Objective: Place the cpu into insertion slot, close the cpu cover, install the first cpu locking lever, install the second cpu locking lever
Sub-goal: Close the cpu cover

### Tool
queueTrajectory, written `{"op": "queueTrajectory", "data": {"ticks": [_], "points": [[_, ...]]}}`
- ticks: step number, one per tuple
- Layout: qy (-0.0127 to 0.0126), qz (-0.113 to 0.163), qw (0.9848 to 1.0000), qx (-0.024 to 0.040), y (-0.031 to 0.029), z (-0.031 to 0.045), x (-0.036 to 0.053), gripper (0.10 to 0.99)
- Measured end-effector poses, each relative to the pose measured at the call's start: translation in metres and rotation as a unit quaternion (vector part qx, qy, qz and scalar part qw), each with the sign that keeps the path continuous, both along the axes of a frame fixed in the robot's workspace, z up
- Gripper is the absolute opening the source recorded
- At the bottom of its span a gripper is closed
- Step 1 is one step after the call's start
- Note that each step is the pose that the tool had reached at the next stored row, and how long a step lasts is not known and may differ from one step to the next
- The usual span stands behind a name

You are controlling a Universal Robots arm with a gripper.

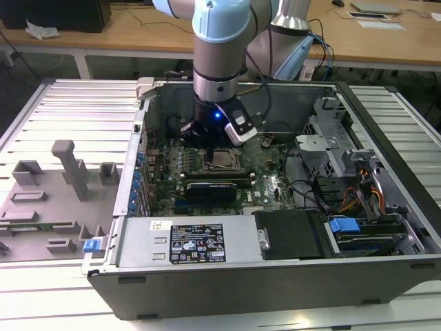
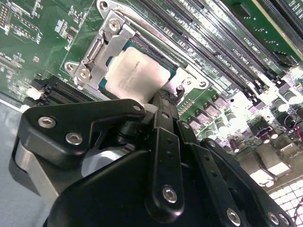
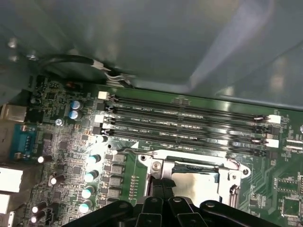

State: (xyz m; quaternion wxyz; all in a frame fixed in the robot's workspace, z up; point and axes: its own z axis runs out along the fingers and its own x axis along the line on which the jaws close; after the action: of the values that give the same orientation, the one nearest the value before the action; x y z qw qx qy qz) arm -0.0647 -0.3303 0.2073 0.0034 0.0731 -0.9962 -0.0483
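Arm (image 1: 219, 41) is standing nearly vertical in the upper centre of the exterior view, its pale blue joint sitting above the open computer case (image 1: 386, 276) and its wrist pointing straight down into it. The gripper (image 1: 218, 143) is hanging low over the green motherboard (image 1: 272, 186), just above the centre of the frame. In the second wrist view its jaws are sitting drawn narrow, close together and gripping nothing. The tip is resting right at one edge of the socket, touching or all but touching it; I cannot tell which. The cpu (image 2: 135, 73) is lying flat in the socket with its dull silver top facing up, and the cpu cover (image 2: 102, 47) is lying down around it as a metal frame. In the first wrist view the memory slots (image 3: 189, 118) are running beside the socket, apart from the gripper. In the exterior view a long black card (image 1: 210, 187) is lying just below the cpu in the frame.
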Motion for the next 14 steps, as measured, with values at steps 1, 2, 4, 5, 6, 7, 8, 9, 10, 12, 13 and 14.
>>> {"op": "queueTrajectory", "data": {"ticks": [1,2,4,5,6,7,8,9,10,12,13,14], "points": [[0.0000,0.002,1.0000,0.0000,0.0000,0.0000,-0.0001,0.106],[0.0000,0.002,1.0000,0.0000,0.0000,0.0000,-0.0001,0.106],[-0.0001,0.002,1.0000,0.0001,0.0001,-0.0011,-0.0001,0.106],[0.0001,0.002,1.0000,0.0000,0.0000,-0.0013,-0.0002,0.106],[0.0001,0.002,1.0000,-0.0001,0.0000,-0.0013,0.0000,0.106],[0.0001,0.002,1.0000,0.0000,0.0000,-0.0014,0.0003,0.106],[0.0000,0.002,1.0000,0.0000,0.0000,-0.0015,0.0008,0.106],[0.0000,0.002,1.0000,0.0000,0.0000,-0.0015,0.0015,0.106],[0.0001,0.002,1.0000,0.0000,0.0000,-0.0015,0.0028,0.106],[0.0001,0.002,1.0000,0.0000,-0.0001,-0.0014,0.0064,0.106],[-0.0001,0.002,1.0000,0.0001,0.0001,-0.0008,0.0067,0.106],[-0.0001,0.002,1.0000,0.0001,0.0000,0.0009,0.0067,0.106]]}}
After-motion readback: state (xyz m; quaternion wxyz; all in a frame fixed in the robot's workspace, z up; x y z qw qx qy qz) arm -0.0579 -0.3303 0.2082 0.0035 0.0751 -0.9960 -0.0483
